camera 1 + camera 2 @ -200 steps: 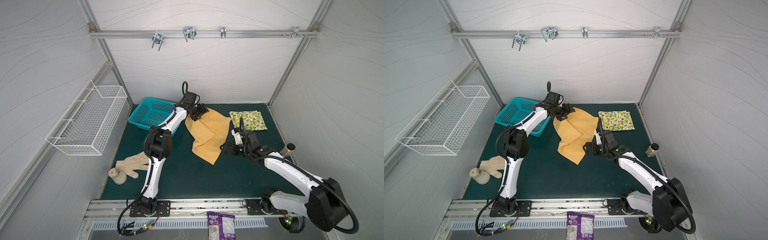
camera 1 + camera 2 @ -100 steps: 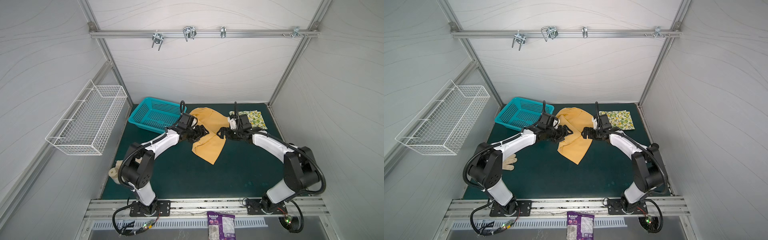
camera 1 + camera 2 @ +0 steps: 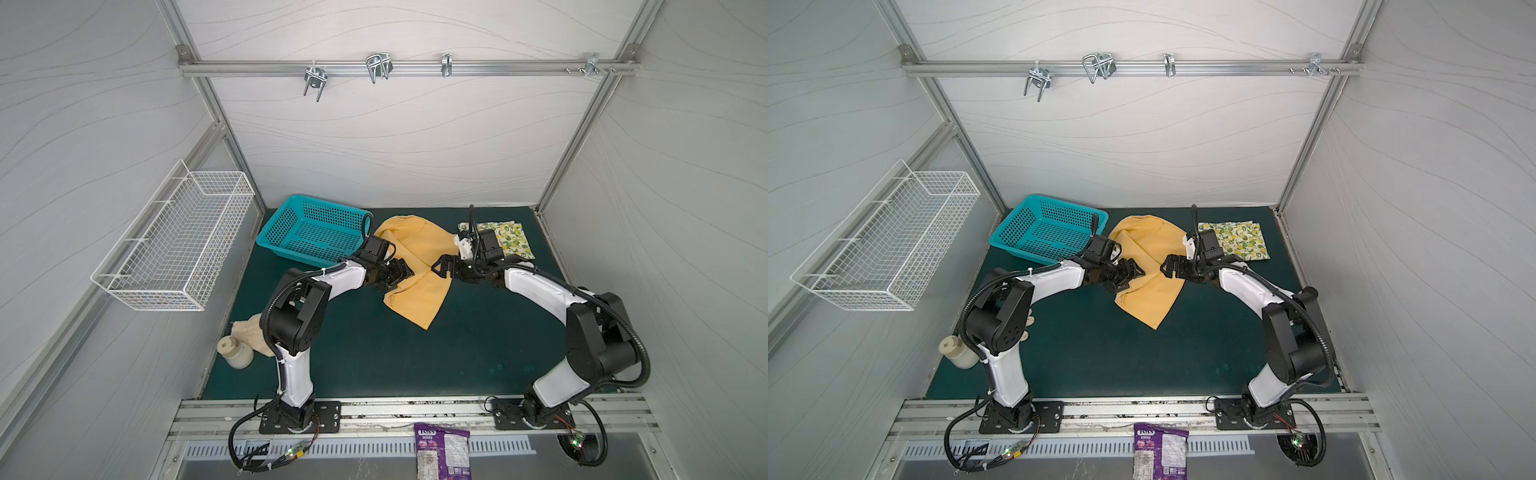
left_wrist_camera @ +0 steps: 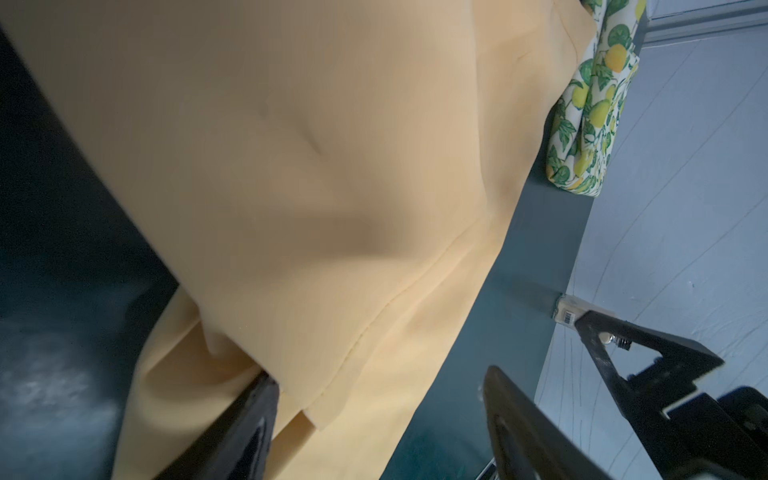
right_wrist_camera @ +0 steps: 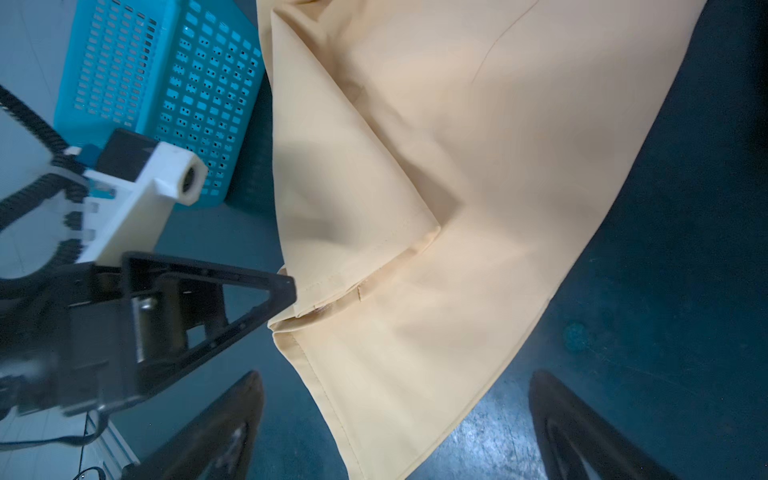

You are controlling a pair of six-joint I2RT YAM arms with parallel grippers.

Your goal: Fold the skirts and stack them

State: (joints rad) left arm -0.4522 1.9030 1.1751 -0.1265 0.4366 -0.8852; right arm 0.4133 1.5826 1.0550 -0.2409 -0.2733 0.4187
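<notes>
- While the mustard skirt point(image 3: 419, 297) lies between them, left gripper point(image 3: 404, 274) stands spread, fingertip point(image 5: 278, 293) at its folded edge.
- Opposite edge: right gripper point(image 3: 439, 268) spread wide, empty.

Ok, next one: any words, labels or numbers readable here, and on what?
"FOX'S", with "BERRIES" under it: purple packet at the front edge of both top views; its finer print is too small to read.
Barcode sticker, left wrist view: bars only, digits too blurred to read.
Nothing else carries text.
</notes>
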